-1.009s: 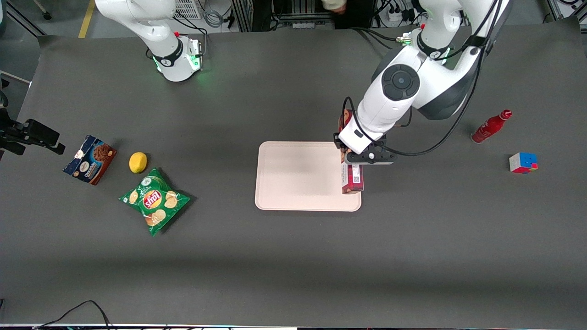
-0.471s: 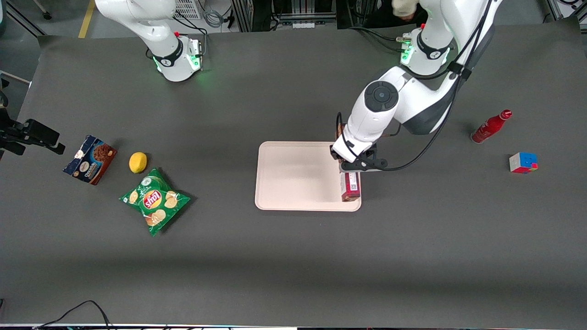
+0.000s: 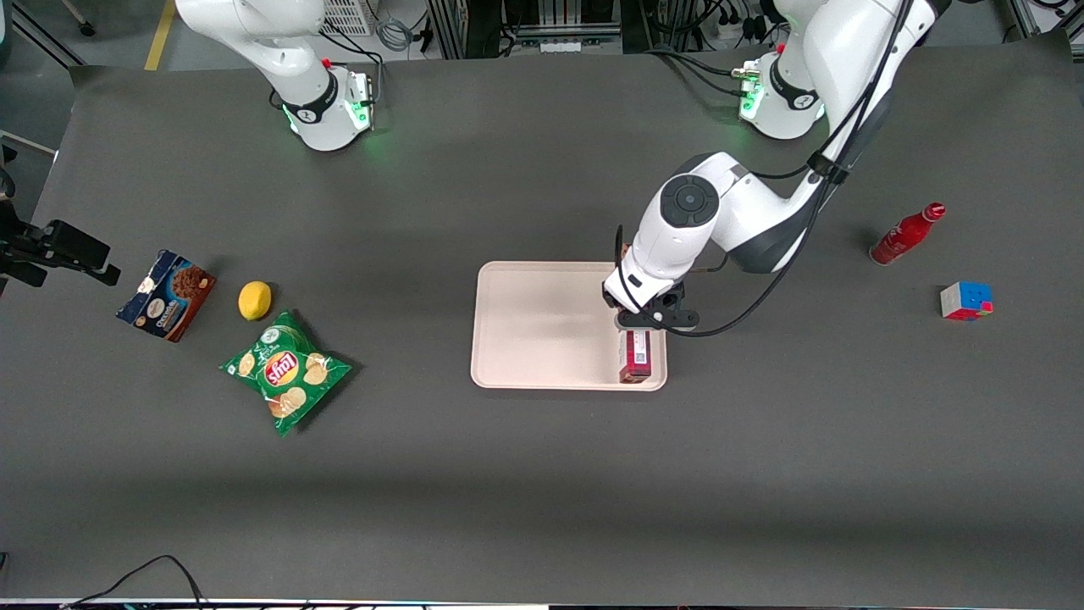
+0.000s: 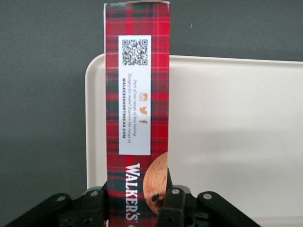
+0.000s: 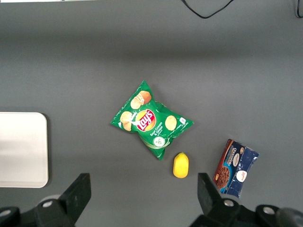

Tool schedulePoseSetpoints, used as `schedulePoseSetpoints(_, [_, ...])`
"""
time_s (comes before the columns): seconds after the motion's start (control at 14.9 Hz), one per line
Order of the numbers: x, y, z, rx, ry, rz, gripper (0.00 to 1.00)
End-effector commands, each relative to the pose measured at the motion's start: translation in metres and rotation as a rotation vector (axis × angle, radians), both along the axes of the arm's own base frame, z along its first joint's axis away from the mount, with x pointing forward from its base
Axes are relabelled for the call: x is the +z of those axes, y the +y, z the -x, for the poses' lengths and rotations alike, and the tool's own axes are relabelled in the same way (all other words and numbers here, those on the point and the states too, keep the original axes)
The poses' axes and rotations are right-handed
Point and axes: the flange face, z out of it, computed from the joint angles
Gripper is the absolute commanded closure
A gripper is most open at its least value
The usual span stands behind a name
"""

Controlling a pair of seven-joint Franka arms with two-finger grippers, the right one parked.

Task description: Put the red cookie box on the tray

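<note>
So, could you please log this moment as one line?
pincer: shut on red cookie box | box: over tray edge | release: pending

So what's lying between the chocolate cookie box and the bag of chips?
A lemon lies between the chocolate cookie box and the Lay's chips bag, clearest in the front view. Toward the working arm's end, the gripper holds the red cookie box at the tray.

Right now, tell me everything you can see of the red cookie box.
The red cookie box is a long, narrow carton in red tartan, cardboard by its look, with a white label carrying a QR code, small print and social icons, plus white "Walker's" lettering and a cookie picture near the gripped part. The gripper is shut around the box's middle, fingers on its two long sides. In the front view the box lies lengthwise along the tray at its edge toward the working arm's end; whether it rests there cannot be told.
</note>
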Motion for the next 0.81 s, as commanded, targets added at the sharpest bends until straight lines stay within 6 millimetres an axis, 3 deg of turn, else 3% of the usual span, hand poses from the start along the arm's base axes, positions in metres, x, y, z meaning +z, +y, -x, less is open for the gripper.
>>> schedulePoseSetpoints(0.0, [-0.011,-0.006,-0.002,0.001,-0.026,-0.008,0.94])
schedulePoseSetpoints(0.34, [-0.025,-0.009,-0.010,0.099,-0.048,-0.028,0.94])
schedulePoseSetpoints(0.74, [-0.037,-0.013,-0.008,0.081,-0.047,-0.021,0.94])
